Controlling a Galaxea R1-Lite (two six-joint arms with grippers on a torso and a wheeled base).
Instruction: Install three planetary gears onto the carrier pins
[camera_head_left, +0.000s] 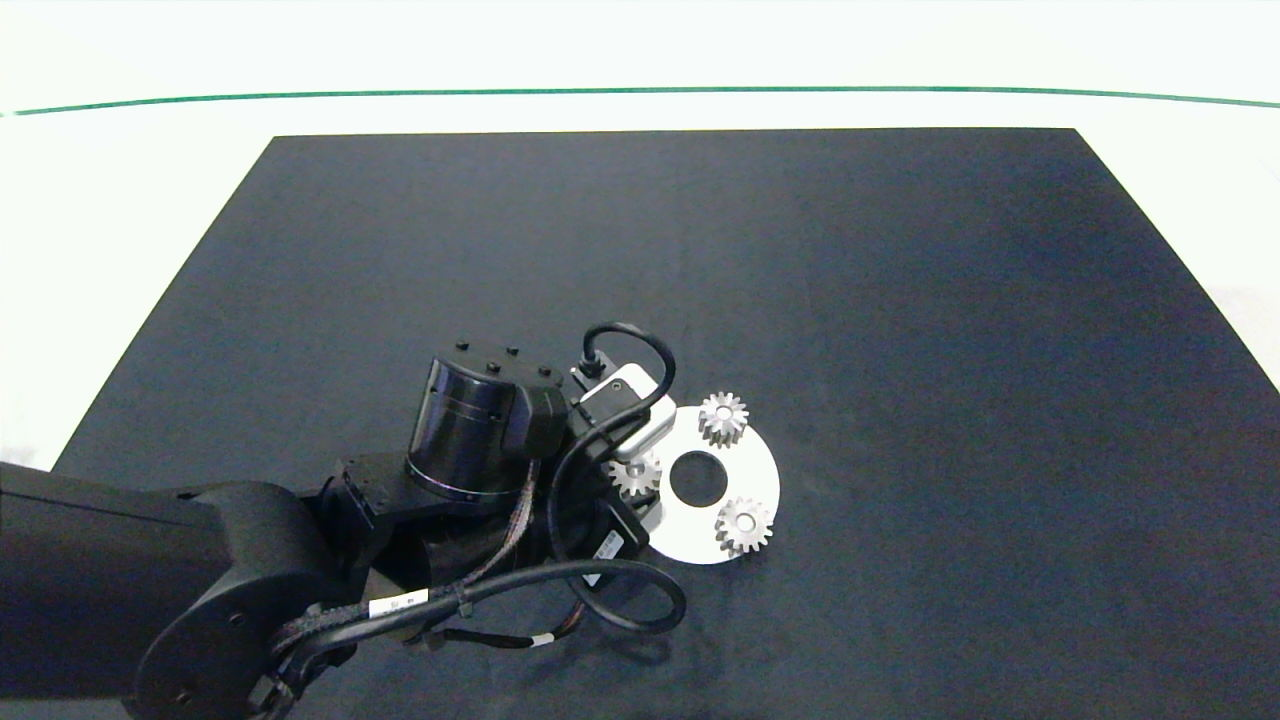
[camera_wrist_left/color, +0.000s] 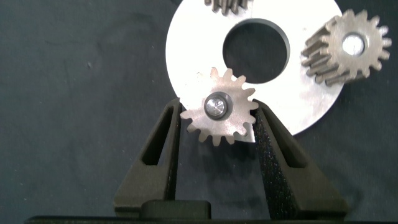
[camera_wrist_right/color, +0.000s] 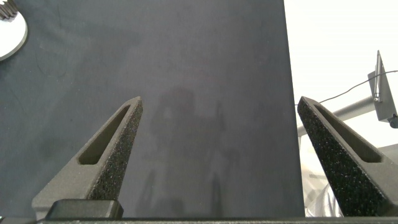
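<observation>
Looking down from the head view: left gripper (camera_head_left: 640, 478) reaching in from the left under its wrist camera, over the near-left rim of the white disc (camera_head_left: 762, 470) on the dark mat (camera_head_left: 900, 300); third gear (camera_head_left: 636, 474) at that rim, two more planetary gears (camera_head_left: 723, 417) and (camera_head_left: 744, 525) already seated on the disc's far and right sides; right arm absent from this view. Moving to the left wrist view: fingers (camera_wrist_left/color: 163, 143) flanking the third gear (camera_wrist_left/color: 219, 116), pads touching or just beside its teeth (contact on both sides not certain), bore centred over a carrier pin (camera_wrist_left/color: 215, 106) showing through it, gear axis upright and in line with the pin, so seemingly seated and ready for a straight release. Turning to the right wrist view: right gripper (camera_wrist_right/color: 219, 155) spread wide, empty, well apart from the disc (camera_wrist_right/color: 11, 31)
</observation>
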